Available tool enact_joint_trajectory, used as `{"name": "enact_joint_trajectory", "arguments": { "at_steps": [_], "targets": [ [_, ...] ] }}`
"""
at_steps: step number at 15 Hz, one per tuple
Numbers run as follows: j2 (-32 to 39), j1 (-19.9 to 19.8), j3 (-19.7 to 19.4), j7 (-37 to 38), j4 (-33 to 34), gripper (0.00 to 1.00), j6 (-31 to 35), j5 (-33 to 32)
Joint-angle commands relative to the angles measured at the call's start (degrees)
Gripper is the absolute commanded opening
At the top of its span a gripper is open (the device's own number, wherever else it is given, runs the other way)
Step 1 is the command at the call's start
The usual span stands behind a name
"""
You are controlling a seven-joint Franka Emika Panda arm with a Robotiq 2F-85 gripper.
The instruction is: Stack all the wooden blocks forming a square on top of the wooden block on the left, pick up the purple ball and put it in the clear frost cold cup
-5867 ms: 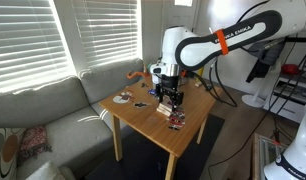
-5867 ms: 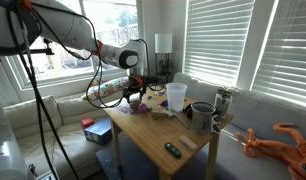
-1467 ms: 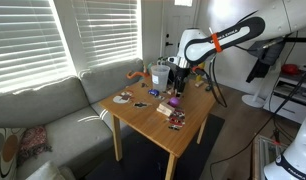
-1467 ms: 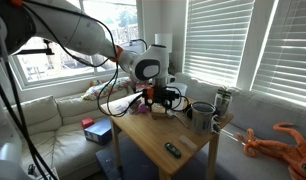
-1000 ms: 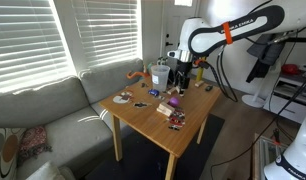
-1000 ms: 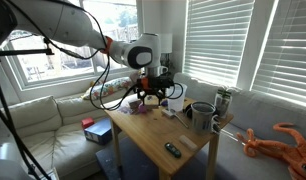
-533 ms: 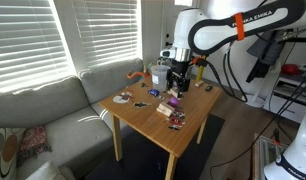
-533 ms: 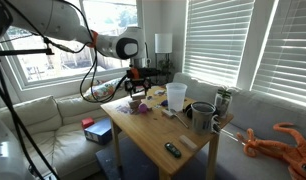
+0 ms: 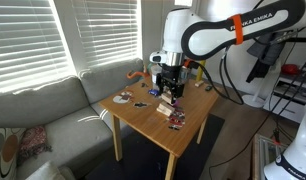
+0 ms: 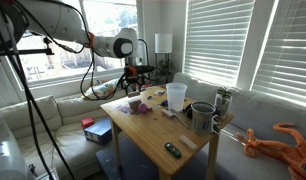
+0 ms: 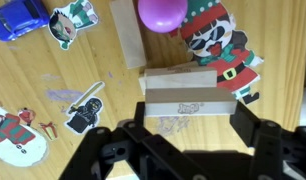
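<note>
In the wrist view my gripper [image 11: 190, 105] is shut on a pale wooden block [image 11: 188, 88], with one finger against each end, and holds it above the table. Under it, a second wooden block [image 11: 127, 32] lies on the tabletop beside the purple ball [image 11: 161, 11]. In both exterior views the gripper [image 9: 170, 90] [image 10: 136, 84] hangs a little above the table near the ball [image 9: 176, 101]. The frosted cup [image 10: 176, 96] stands upright further along the table, apart from the gripper.
Flat stickers lie on the wooden table [image 9: 153, 125]: an elf [image 11: 218, 45] and a dark figure [image 11: 85, 108]. A blue toy car lies there too. A dark cylinder [image 10: 201, 116] stands by the cup, a small dark object [image 10: 172, 150] lies near the table's end, and an orange curved object [image 9: 136, 74] is at the back.
The arm has swung away from the cup's side of the table and come over the ball and blocks. The gripper now hangs higher above them.
</note>
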Motion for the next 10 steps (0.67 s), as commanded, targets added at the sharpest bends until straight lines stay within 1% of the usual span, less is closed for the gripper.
{"name": "enact_joint_trajectory", "arguments": {
  "at_steps": [1,6,10],
  "targets": [
    [2.89,0.04,0.58,-3.21,3.13,0.59,-2.23,-1.65],
    [3.90,-0.18,0.81,-5.19,3.21,0.59,-1.89,-1.92],
    [3.41,-0.24,0.86,-5.22,2.43,0.59,-1.63,-1.06]
  ]
}}
